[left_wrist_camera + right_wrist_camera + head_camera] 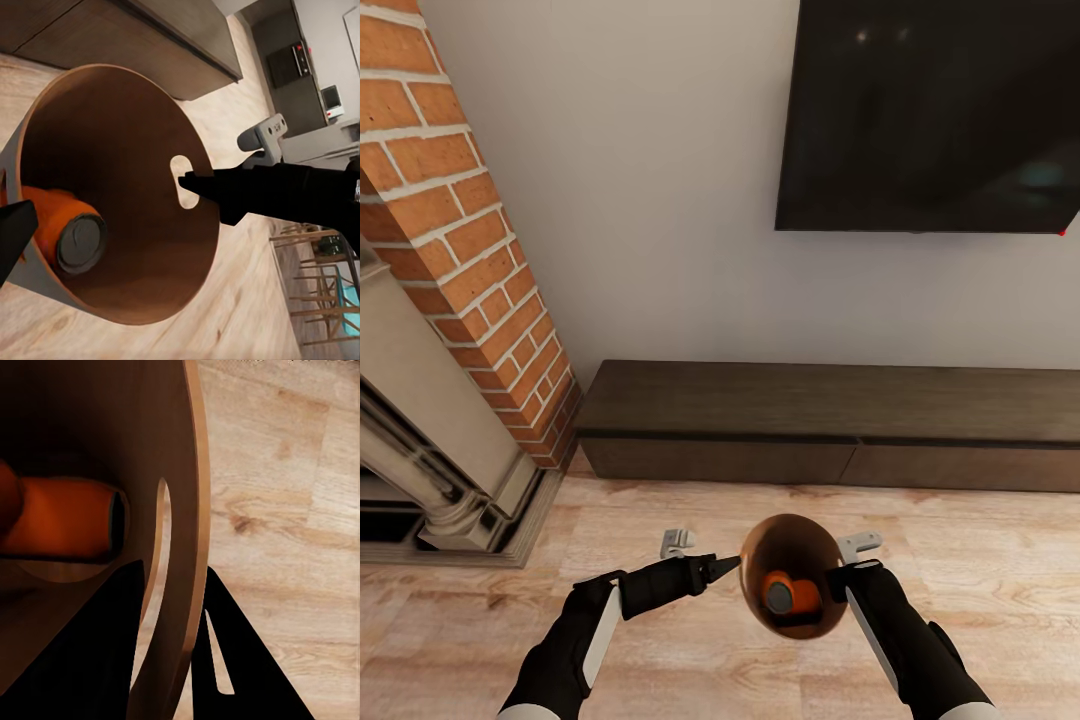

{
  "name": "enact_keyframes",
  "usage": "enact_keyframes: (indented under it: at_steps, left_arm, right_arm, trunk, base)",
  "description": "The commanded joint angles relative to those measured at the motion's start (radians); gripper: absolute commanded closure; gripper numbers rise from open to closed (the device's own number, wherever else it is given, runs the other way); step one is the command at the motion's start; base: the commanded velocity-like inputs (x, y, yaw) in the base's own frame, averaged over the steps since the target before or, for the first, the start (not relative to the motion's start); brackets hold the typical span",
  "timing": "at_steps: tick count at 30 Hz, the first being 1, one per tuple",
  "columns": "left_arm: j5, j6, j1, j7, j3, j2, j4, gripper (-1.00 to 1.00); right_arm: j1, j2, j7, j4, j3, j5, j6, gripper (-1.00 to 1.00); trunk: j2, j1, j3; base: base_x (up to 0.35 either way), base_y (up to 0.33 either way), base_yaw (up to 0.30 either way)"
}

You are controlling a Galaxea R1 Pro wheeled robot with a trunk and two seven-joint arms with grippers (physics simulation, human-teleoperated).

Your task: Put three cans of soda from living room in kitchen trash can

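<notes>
Lower centre of the head view: tash can (792, 545), tilted, mouth toward camera, over wood floor (660, 640). Right hand (838, 578) clamps its rim, one finger inside, one outside. Orange can of soda (790, 594) lies inside. Left hand (726, 567) open, empty, beside the bin.

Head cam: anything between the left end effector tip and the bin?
Nothing. In the head view the left end effector points at the trash can rim with only bare wood floor behind that short gap.
</notes>
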Motion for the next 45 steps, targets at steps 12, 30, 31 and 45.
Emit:
enact_keyframes:
  at_steps: [12, 30, 31, 45]
  left_arm:
    - [0.0, 0.002, 0.001, -0.039, 0.012, 0.0, -0.008, -1.0]
    - [-0.008, -0.199, 0.001, -0.287, 0.194, 0.416, 0.364, -1.0]
    - [-0.008, -0.235, 0.001, -0.286, 0.195, 0.429, 0.409, -1.0]
    - [-0.008, -0.372, 0.001, -0.285, 0.196, 0.483, 0.597, -1.0]
  right_arm:
    - [0.0, 0.0, 0.006, -0.001, 0.0, -0.01, 0.0, 1.0]
    - [0.0, -0.001, 0.015, -0.007, 0.0, -0.013, -0.001, 1.0]
    - [0.0, -0.001, 0.015, -0.007, 0.0, -0.013, -0.001, 1.0]
    - [0.001, -0.001, 0.017, -0.007, 0.0, -0.013, -0.003, 1.0]
  trunk:
    - [0.0, 0.0, 0.0]
    - [0.0, 0.0, 0.0]
    - [0.0, 0.0, 0.0]
    - [0.0, 0.0, 0.011]
  base:
    - [0.0, 0.0, 0.0]
    - [0.0, 0.0, 0.0]
    - [0.0, 0.0, 0.0]
    - [0.0, 0.0, 0.0]
